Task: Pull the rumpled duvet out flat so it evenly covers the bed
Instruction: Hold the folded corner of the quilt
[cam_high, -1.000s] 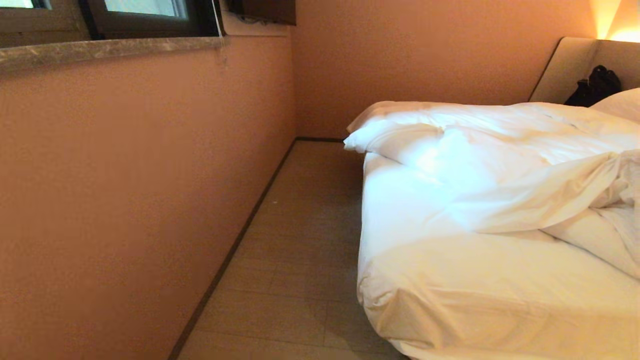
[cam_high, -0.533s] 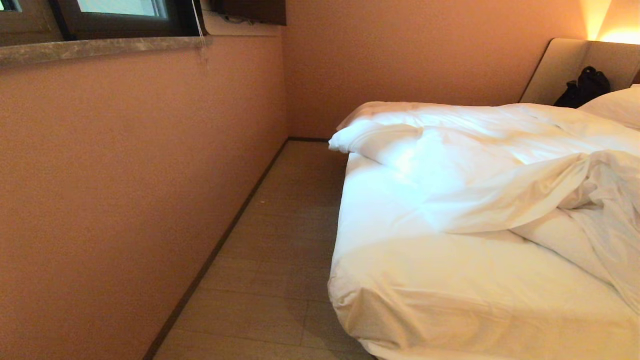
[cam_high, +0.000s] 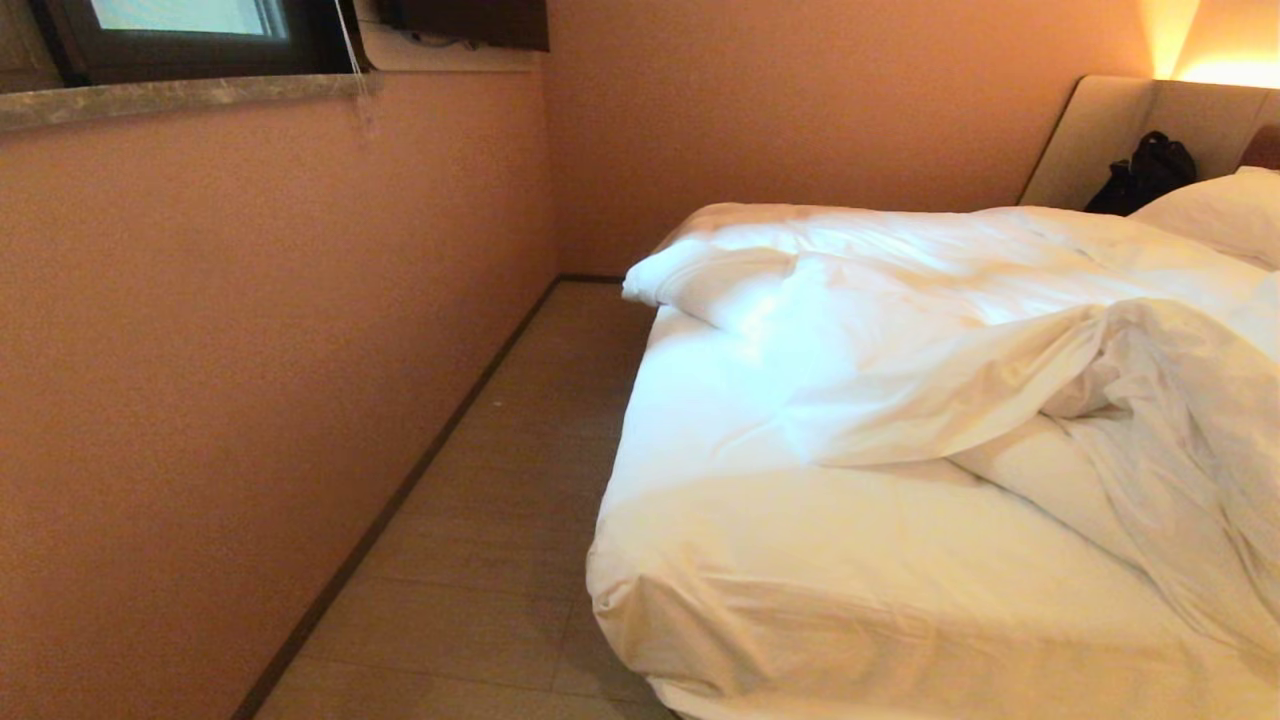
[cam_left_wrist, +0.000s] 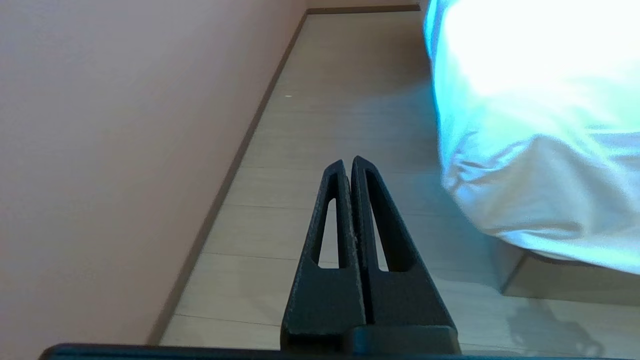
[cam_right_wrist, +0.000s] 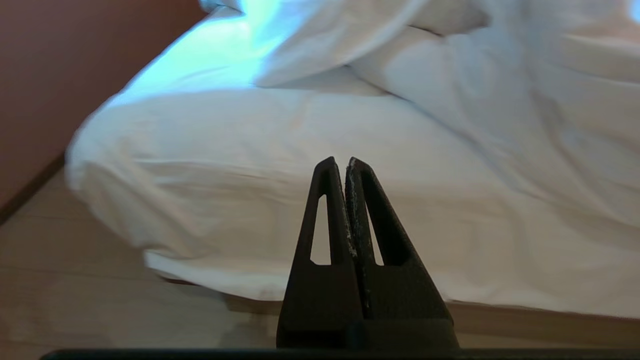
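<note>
I'm looking at the bed (cam_high: 800, 600) filling the right half of the head view, its near corner bare sheet. The duvet (cam_high: 950, 340) is bunched toward the upper right, folded back on itself. Left gripper (cam_left_wrist: 348, 161) hangs over the floor (cam_left_wrist: 350, 90), fingers pressed together; right gripper (cam_right_wrist: 341, 161) faces the mattress corner, likewise closed and empty. Risk: I pinch the sheet instead, or one layer, and drag it crooked.

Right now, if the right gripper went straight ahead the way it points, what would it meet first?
Probably the sheeted near side of the bed: the right gripper, fingers shut and empty, points at it. The duvet lies farther back; depth is unclear.
</note>
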